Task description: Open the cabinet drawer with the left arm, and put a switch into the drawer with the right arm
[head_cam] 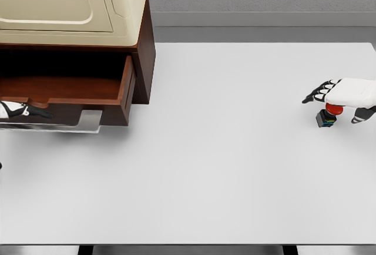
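One big white table (235, 167) fills most of the frame, with the cabinet (88, 26) in the upper left and its drawer (64, 90) already pulled out, dark wood inside and nothing visible in it. The left hand (23, 111) shows at the drawer's front near the left edge, but honestly I can't tell whether its fingers are closed on the handle. Over at the right edge, the right hand (343, 99) sits right on top of the little switch (326, 117), fingers spread and not wrapped around it. I'd say get a firm pinch round the red cap and black base before lifting, then carry it high over the drawer front.
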{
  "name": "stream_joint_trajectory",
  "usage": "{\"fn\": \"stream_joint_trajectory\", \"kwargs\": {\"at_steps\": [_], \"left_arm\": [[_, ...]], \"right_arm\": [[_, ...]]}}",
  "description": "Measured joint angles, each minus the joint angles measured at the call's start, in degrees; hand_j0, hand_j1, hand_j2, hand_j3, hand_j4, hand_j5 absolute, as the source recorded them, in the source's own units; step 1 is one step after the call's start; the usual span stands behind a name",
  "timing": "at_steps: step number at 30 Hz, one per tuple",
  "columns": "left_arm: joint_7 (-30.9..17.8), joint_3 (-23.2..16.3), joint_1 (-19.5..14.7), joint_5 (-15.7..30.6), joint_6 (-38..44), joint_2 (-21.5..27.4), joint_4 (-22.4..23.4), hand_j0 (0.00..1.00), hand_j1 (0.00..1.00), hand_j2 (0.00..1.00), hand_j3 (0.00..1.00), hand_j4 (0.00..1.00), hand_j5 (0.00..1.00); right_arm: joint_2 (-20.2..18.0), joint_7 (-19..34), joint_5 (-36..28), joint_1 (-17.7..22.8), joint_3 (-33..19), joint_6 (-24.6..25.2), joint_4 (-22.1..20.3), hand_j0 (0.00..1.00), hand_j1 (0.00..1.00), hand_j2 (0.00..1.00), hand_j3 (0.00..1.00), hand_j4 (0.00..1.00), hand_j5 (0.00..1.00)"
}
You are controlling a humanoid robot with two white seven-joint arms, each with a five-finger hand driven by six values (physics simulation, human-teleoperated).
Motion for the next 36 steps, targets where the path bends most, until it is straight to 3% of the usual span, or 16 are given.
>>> {"fn": "stream_joint_trajectory", "kwargs": {"at_steps": [6, 15, 21, 28, 31, 36], "left_arm": [[-0.01, 0.31, -0.62, 2.13, -0.09, 0.69, -0.23, 1.00, 1.00, 1.00, 1.00, 1.00, 1.00], [0.01, 2.67, -1.05, 9.49, -0.08, 1.32, 1.47, 1.00, 1.00, 1.00, 1.00, 1.00, 1.00], [0.01, 5.76, -0.96, 10.54, -0.08, -0.69, 7.81, 1.00, 1.00, 1.00, 1.00, 1.00, 1.00], [0.01, 7.81, -0.86, 10.23, -0.08, -3.53, 10.62, 1.00, 1.00, 1.00, 1.00, 1.00, 1.00], [0.01, 8.17, -0.88, 10.13, -0.09, -4.23, 10.86, 1.00, 1.00, 1.00, 1.00, 1.00, 1.00], [0.00, 8.34, -0.89, 10.00, -0.09, -4.66, 11.10, 1.00, 1.00, 1.00, 1.00, 1.00, 1.00]], "right_arm": [[0.01, 0.00, 0.00, 0.00, 0.00, 0.00, 0.00, 1.00, 1.00, 1.00, 1.00, 1.00, 1.00], [0.03, 0.00, 0.00, 0.00, 0.00, 0.00, 0.00, 1.00, 1.00, 1.00, 1.00, 1.00, 1.00], [0.02, 0.00, 0.01, 0.00, 0.15, 0.00, 0.00, 1.00, 1.00, 1.00, 1.00, 1.00, 1.00], [0.01, 0.00, 0.08, 0.09, 0.92, 0.00, 0.00, 0.99, 0.99, 0.99, 0.99, 0.99, 0.99], [0.01, 0.00, 0.07, 0.09, 1.00, 0.00, 0.00, 0.77, 0.77, 0.77, 0.77, 0.77, 0.77], [0.00, 0.00, -0.02, 0.17, 1.04, 0.00, 0.00, 0.73, 0.73, 0.73, 0.73, 0.73, 0.73]]}}
